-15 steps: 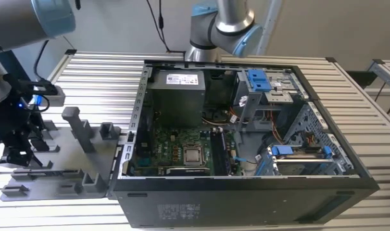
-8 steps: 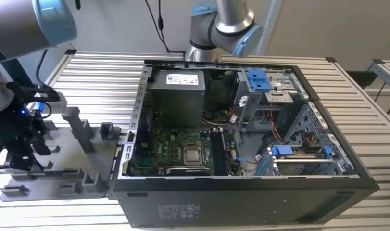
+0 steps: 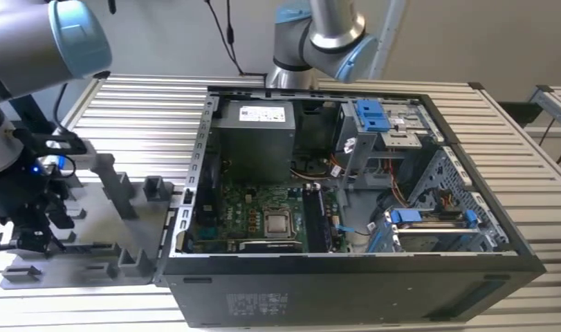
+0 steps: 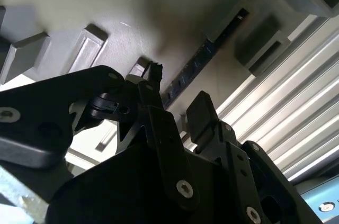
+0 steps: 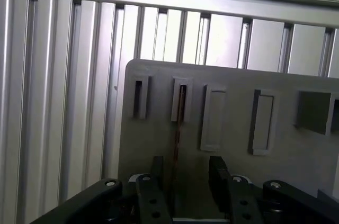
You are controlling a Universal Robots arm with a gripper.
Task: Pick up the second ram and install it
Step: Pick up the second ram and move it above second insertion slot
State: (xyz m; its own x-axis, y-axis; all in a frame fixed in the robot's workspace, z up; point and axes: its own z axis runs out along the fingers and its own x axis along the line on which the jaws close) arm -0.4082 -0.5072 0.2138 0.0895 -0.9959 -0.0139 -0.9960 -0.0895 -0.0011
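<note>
Gripper (image 5: 185,167) hangs open at the exterior view's lower left, one finger on either side of the second ram (image 5: 178,123), not clamping it. The board stands on edge in a slot of the grey holder tray (image 5: 238,89), so both faces are free to grasp. Further right lies the open computer case (image 3: 354,290).

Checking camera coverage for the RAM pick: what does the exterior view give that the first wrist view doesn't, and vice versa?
Exterior view adds: the open computer case with its motherboard and grey power supply, plus the arm reaching across to the view's left.

First wrist view adds: the second ram standing on edge in a tray slot, between the fingers of the open gripper, with a gap on each side.

Both: the gripper over the grey holder tray on the slatted table.
</note>
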